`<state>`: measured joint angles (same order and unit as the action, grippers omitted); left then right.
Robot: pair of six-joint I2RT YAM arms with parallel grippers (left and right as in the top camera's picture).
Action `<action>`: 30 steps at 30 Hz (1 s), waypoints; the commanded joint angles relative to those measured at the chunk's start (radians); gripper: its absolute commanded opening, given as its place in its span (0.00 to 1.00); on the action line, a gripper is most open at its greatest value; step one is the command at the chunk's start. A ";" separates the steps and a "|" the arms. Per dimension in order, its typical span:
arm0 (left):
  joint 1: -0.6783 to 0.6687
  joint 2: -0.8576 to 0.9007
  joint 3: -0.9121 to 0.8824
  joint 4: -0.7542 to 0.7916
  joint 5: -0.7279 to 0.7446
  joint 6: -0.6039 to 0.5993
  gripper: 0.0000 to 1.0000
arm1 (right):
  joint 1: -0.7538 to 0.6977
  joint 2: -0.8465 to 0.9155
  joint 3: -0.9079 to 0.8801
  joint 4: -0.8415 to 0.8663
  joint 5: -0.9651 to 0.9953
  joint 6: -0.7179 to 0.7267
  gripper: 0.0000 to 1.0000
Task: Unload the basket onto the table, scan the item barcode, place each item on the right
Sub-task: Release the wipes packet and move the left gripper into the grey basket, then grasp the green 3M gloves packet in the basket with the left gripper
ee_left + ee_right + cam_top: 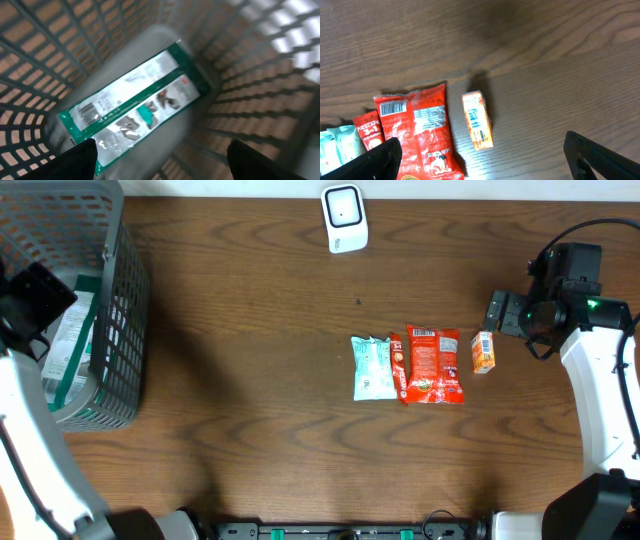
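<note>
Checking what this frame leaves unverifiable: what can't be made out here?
Green packet in the basket: left wrist view is blurred, print unreadable; overhead, the basket wall hides part.
Pale packet: cut by right wrist view's left edge.
Orange box: lettering too small in both views.

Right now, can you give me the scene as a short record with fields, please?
basket: at the left, holds a green-edged packet
left claw: open, above that packet, holding nothing
right claw: open, above the orange box, touching nothing
row of items: pale green packet, red sachet, red bag, orange box
scanner: far side, apart from the row
</note>
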<state>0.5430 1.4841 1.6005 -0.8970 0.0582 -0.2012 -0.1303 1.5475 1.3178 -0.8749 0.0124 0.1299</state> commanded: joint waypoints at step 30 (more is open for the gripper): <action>0.027 0.391 -0.047 0.039 -0.003 0.068 0.84 | -0.006 -0.003 0.012 -0.001 -0.003 0.014 0.99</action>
<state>0.5705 1.8648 1.5589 -0.8623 0.0570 -0.1520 -0.1303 1.5475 1.3178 -0.8745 0.0124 0.1299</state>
